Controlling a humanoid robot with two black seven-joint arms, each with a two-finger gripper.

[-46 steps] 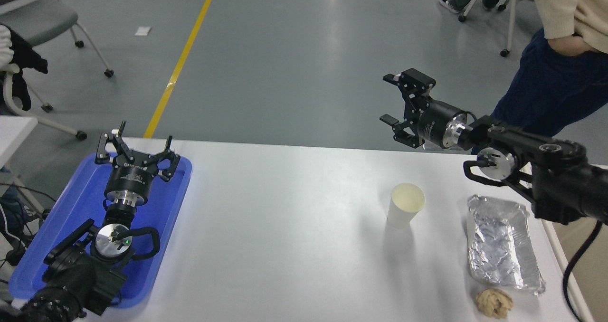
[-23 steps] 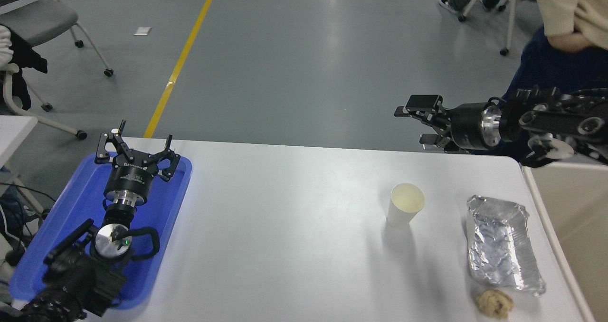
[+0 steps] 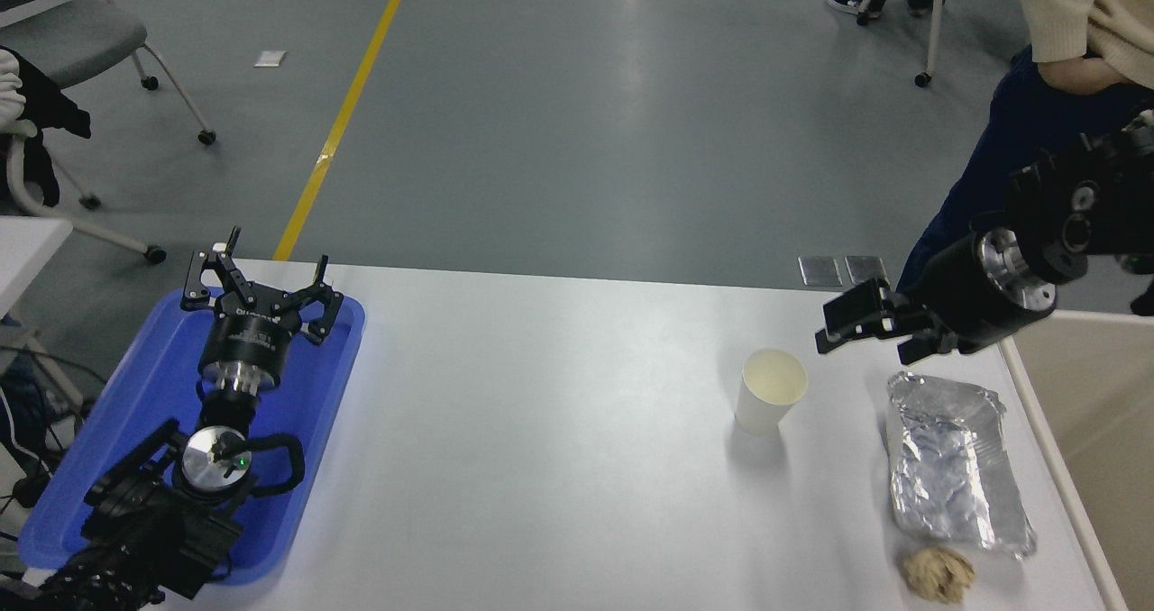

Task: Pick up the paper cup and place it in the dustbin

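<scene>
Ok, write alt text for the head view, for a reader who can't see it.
The right hand, open, hovers just right of an upright paper cup on a white table, not touching it. A foil packet and a paper ball lie near the right edge, beside the dustbin. The left hand, open, sits parked over a blue tray.

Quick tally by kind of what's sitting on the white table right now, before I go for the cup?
Paper cup: 1
Silver foil packet: 1
Crumpled tan paper ball: 1
Blue tray: 1
Total: 4
</scene>
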